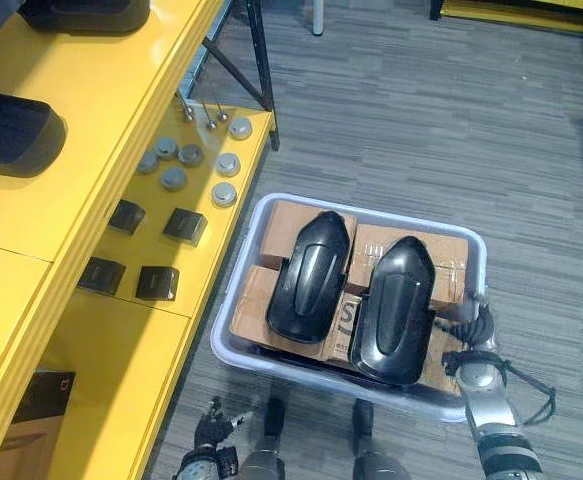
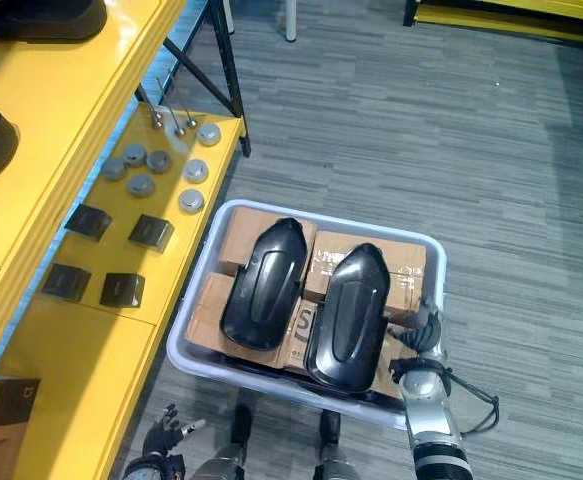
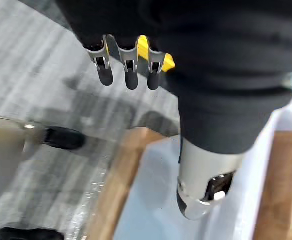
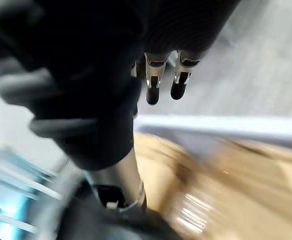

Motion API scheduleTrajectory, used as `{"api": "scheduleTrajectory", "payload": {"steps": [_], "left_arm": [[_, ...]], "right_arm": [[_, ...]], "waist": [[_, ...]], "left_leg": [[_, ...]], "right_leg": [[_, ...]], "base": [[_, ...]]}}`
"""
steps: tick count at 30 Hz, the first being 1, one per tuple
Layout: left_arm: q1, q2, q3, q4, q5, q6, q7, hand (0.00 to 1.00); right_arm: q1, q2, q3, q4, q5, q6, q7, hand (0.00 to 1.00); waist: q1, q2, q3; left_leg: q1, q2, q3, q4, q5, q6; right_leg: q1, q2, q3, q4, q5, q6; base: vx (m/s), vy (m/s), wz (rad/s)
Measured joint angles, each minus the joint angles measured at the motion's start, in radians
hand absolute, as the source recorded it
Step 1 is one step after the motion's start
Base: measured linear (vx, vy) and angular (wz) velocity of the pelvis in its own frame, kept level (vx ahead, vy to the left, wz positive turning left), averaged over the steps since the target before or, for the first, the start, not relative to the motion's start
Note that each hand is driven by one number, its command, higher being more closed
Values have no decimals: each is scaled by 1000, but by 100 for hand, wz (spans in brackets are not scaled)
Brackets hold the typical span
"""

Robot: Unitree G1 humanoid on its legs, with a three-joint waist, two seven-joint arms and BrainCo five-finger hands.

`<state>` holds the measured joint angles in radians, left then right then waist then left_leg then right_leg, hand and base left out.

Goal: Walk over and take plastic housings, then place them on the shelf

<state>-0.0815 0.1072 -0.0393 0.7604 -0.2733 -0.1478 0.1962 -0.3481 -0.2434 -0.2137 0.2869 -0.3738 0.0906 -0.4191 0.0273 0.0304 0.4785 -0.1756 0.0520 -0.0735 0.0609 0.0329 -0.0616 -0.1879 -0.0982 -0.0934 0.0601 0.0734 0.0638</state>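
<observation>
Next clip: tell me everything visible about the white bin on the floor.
The bin is a pale rectangular plastic tub with rounded corners and a thick rim. It stands upright on grey carpet, close beside the yellow shelf. Cardboard boxes fill it, and a left housing and a right housing, both glossy black, lie side by side on them. The right hand is at its near right corner; whether it touches cannot be told.

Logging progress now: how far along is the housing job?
Done, apparently: two housings lie on the shelf's top level. In hand: nothing; the right hand is open at the bin's rim, the left hand open and low beside the shelf. Left: two housings in the bin.
</observation>
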Motion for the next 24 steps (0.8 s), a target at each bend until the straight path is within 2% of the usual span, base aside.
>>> {"api": "scheduleTrajectory", "payload": {"steps": [1, 5, 8, 15, 22, 23, 24], "left_arm": [[3, 0, -14, -6, 0, -5, 8, 0], [19, -8, -31, -28, 0, -6, 18, 0], [21, -18, -36, -32, 0, -9, 19, 0], [27, -24, -36, -24, 0, -18, 28, 0], [27, -39, -35, 5, -3, -21, 51, 0], [27, -39, -35, 14, -3, -21, 55, 0], [24, -38, -33, 40, -13, -26, 63, 0]], "right_arm": [[-2, 24, -22, -75, -51, 6, -42, 0], [-8, 61, -23, -197, -130, 10, -120, 0], [-8, 94, -21, -223, -148, 10, -147, 0], [19, 134, 22, -205, -146, 8, -148, 0], [161, 214, 16, -134, -142, 30, -140, 0], [179, 222, 16, -116, -141, 32, -142, 0], [183, 229, -7, 14, -98, 51, -142, 0]], "waist": [[0, -4, -3], [1, -19, -12], [2, -21, -13], [9, -21, -13], [12, -20, -13], [11, -20, -13], [13, -18, -12]], "left_leg": [[5, -1, -3, -1, 2, 0], [5, -3, -4, -1, 2, 0], [5, -3, -2, -1, 2, 0], [-26, -3, 18, 5, 2, 1], [-54, -8, 13, 10, 2, 1], [-65, -9, 13, 12, 2, 1], [-93, -9, 12, 12, 3, 2]], "right_leg": [[7, -1, -1, -3, 0, 0], [11, -2, -1, -10, 3, 0], [10, -2, 1, -12, 5, 0], [-17, 3, 22, -40, 31, -2], [-39, 0, 19, -40, 32, -1], [-47, 0, 18, -39, 33, -1], [-76, 0, 17, -36, 33, -1]], "base": [[31, 31, 6], [8, 6, 1], [1, 6, -1], [-1, 21, -9], [10, 24, 2], [0, 58, 4], [7, 55, 2]]}}
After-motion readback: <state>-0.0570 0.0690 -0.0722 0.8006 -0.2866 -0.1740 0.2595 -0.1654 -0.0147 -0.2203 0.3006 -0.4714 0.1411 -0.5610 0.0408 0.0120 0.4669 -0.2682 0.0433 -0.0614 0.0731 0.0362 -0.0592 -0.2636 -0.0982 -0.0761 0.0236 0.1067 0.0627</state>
